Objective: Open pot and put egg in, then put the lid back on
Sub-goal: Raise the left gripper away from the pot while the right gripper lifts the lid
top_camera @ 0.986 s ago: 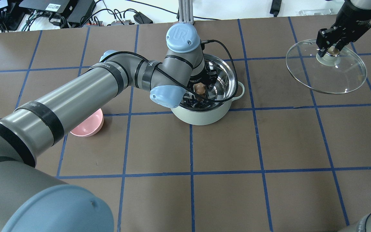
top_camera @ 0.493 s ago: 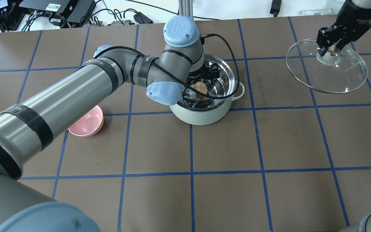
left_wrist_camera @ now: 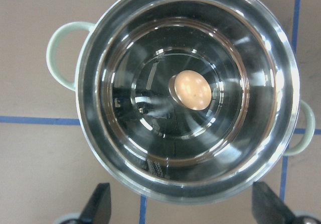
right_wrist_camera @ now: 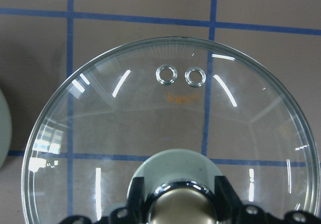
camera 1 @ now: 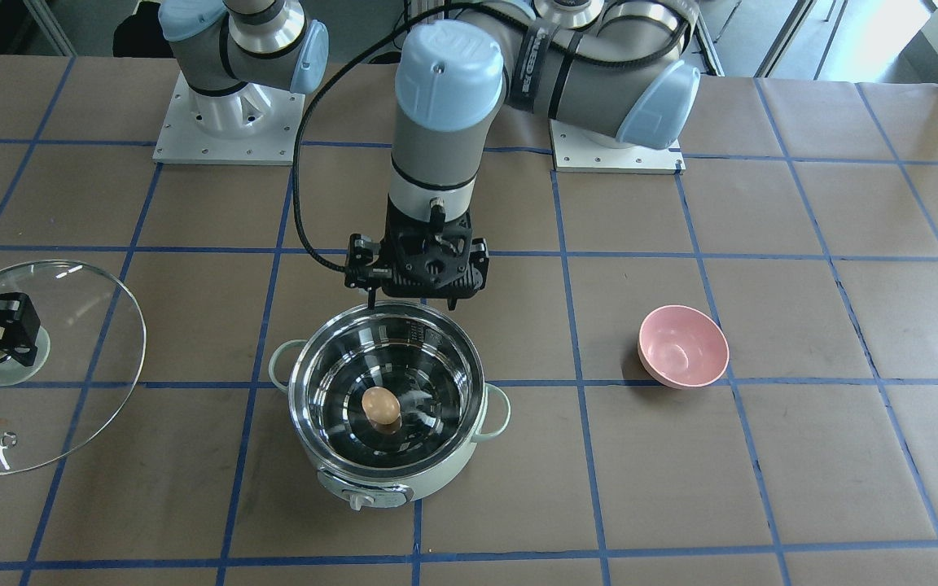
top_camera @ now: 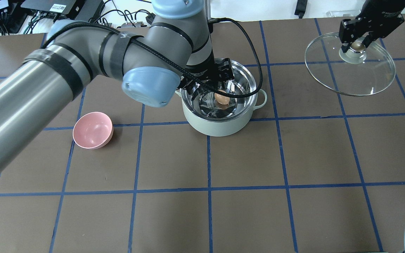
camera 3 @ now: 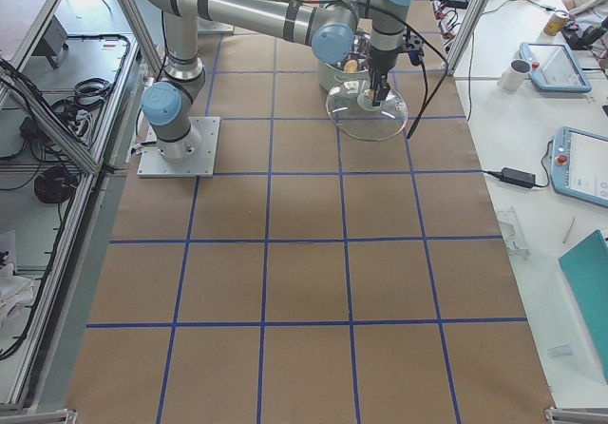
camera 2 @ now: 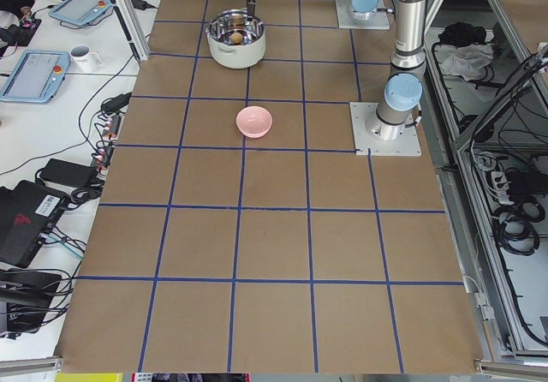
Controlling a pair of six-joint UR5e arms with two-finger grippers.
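The pale mint-green pot (camera 1: 454, 464) stands open at mid-table, and also shows in the overhead view (top_camera: 216, 127). The tan egg (camera 1: 380, 406) lies alone on its steel bottom, clear of both grippers, and shows in the overhead (top_camera: 222, 97) and left wrist (left_wrist_camera: 190, 89) views. My left gripper (camera 1: 416, 295) hangs above the pot's robot-side rim, open and empty, its fingertips (left_wrist_camera: 100, 204) wide apart. My right gripper (top_camera: 356, 38) is shut on the beige knob of the glass lid (top_camera: 364, 79) and holds it off to the pot's side. The lid (right_wrist_camera: 125, 118) fills the right wrist view.
A pink bowl (camera 1: 683, 346) sits on the table on the left arm's side of the pot, also in the overhead view (top_camera: 92, 130). The left arm's black cable (top_camera: 248, 52) loops over the pot's far rim. Cables and boxes lie beyond the far edge.
My left gripper has risen out of the pot, and the egg stays on the bottom. My right gripper has shifted the lid slightly up and left in the overhead view.
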